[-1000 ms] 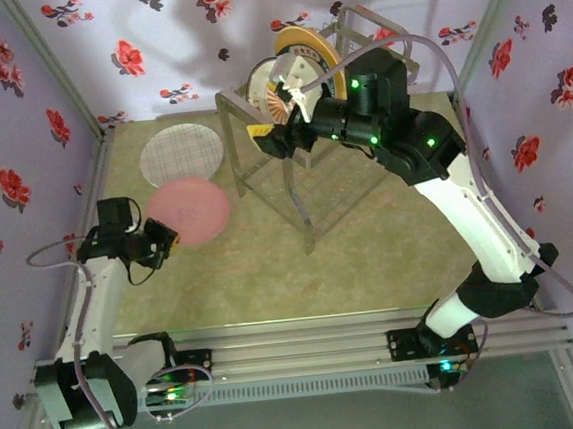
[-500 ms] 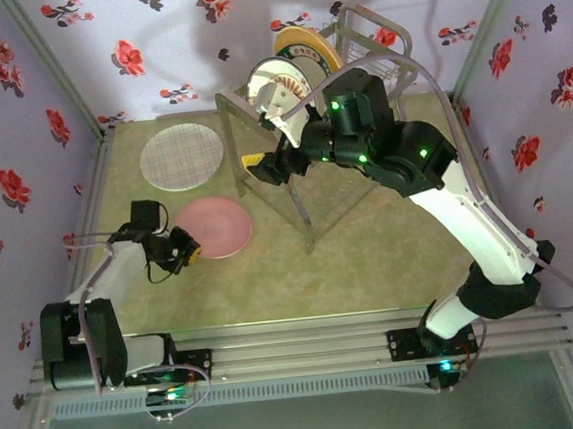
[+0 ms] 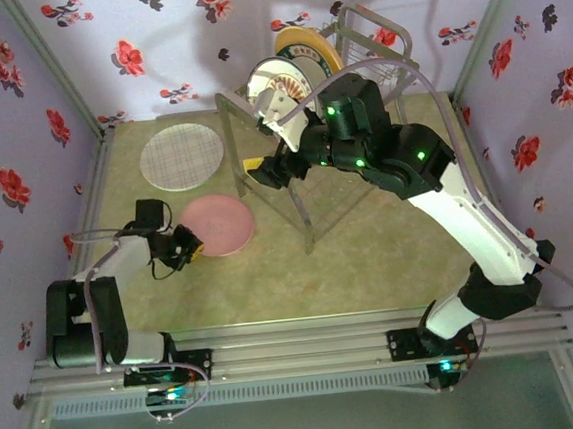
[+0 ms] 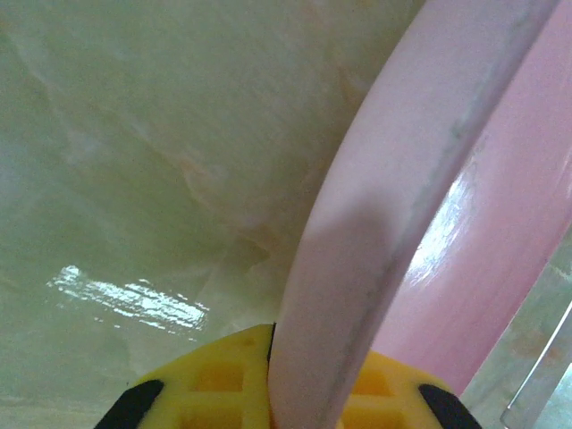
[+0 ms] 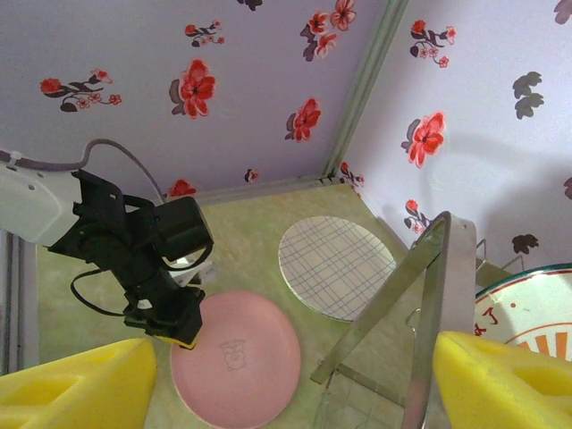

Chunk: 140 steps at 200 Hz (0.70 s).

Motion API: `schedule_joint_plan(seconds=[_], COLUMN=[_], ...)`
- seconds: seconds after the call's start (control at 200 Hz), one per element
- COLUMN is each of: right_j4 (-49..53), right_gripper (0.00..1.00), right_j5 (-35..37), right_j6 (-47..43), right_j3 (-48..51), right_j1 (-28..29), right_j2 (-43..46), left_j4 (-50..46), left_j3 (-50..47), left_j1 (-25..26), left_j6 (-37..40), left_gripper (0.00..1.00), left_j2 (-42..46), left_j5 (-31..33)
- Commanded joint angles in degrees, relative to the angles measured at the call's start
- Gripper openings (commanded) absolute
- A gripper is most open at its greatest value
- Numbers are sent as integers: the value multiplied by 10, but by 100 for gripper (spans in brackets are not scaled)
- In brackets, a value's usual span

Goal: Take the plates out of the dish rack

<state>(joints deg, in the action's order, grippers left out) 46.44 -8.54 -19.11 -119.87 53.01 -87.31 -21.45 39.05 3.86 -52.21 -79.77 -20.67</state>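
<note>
Top external view: left gripper (image 3: 191, 248) pinches the pink plate (image 3: 222, 223) by its near-left rim. The plate lies left of the rack (image 3: 301, 213), toward the table's (image 3: 371, 257) left edge. It should settle the rim flat, then let go and back off leftward without dragging. Right gripper (image 3: 258, 167) hangs unclenched at the rack, where 2 plates (image 3: 277, 83) stand.
</note>
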Motion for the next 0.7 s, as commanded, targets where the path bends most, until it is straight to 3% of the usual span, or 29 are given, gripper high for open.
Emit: schedule_joint_plan(seconds=[0.0, 0.285, 0.485, 0.695], right_j4=[-3, -8, -13, -101], right_gripper=[82, 82, 82, 82], right_j5=[14, 19, 28, 147], right_j6=[-6, -9, -13, -16], right_j3=[5, 5, 3, 34], right_j1=[6, 6, 6, 6], right_j2=[14, 8, 6, 33], left_j4=[-10, -34, -59, -107], left_j3=[-10, 9, 25, 47], left_j1=[2, 3, 2, 3], left_j6=[15, 28, 36, 38], left_gripper=[15, 41, 52, 66], left_j2=[-8, -16, -15, 13], left_j5=[19, 28, 40, 65])
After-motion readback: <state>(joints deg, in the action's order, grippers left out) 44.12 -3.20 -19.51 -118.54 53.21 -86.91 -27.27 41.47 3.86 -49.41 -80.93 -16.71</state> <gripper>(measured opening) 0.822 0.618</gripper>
